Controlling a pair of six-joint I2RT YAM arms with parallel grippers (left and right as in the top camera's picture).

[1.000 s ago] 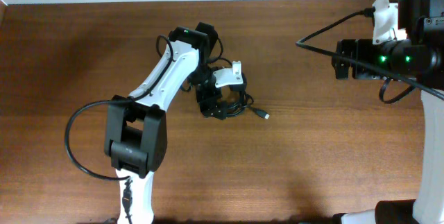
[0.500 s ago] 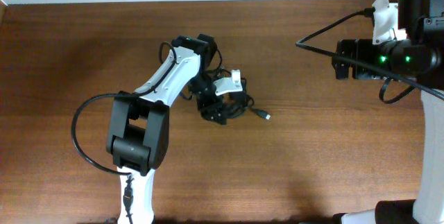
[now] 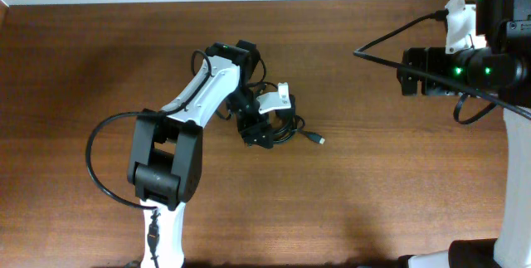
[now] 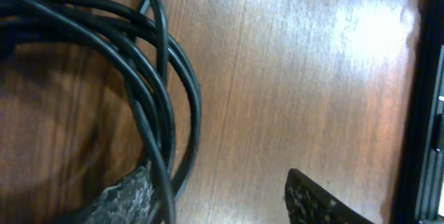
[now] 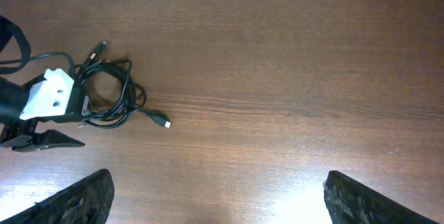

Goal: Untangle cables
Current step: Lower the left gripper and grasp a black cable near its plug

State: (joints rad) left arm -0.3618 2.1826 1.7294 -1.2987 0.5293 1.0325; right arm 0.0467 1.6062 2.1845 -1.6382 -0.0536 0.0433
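Since a second ago, my left arm (image 3: 207, 94) has eased slightly toward 6 o'clock, and the loose plug has stayed about where it was; in the last half second almost nothing has changed.

Overhead view, from the left: the white and black left arm reaches up from the 7 o'clock edge of the brown wooden bench (image 3: 373, 185), then bends down toward the middle. Its left tool (image 3: 259, 132) sits low over the bench at the 8 o'clock side of the cables (image 3: 287, 125), a small black coiled bundle near the bench centre.

In the left wrist view, the left tool's fingers (image 4: 128, 197) stand well apart. Several looped strands run along the inside of the left-hand finger, with bare wood across the rest of the gap. Nothing is clamped.

One plug (image 3: 318, 139) trails out of the bundle toward 4 o'clock and lies flat on the wood.

At 2 o'clock, well apart from the bundle, the right tool (image 5: 225, 196) hangs with its fingers spread wide, holding nothing.
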